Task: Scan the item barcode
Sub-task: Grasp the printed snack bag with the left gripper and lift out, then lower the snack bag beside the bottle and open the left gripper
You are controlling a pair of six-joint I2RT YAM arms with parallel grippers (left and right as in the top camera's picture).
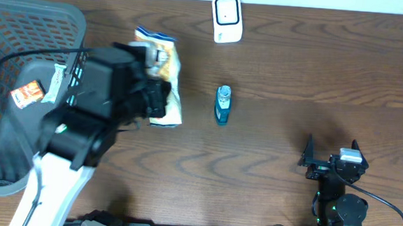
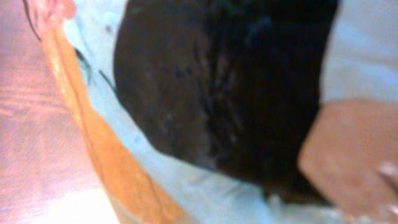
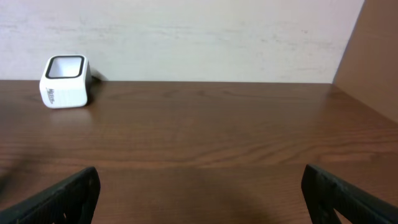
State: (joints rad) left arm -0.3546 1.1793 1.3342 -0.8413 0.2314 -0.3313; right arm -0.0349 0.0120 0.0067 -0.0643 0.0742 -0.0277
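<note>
Left tool (image 1: 157, 98) is closed over the crinkly blue-white-orange snack bag (image 1: 170, 69), grip not clear; right tool (image 1: 332, 150), well apart from this bag, stands wide open, empty.

- We see a small white scanner (image 3: 64, 82) on the brown table (image 3: 205, 130), back middle, near the pale wall (image 3: 205, 37).
- The right gripper (image 3: 200, 190) has its jaws wide apart.

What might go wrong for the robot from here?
The left hand looks closed on the floppy snack bag; a thin pinch might slip on the way to the white scanner. The small bottle sits near that path and may get knocked. No barcode shows, so it might face away.
</note>
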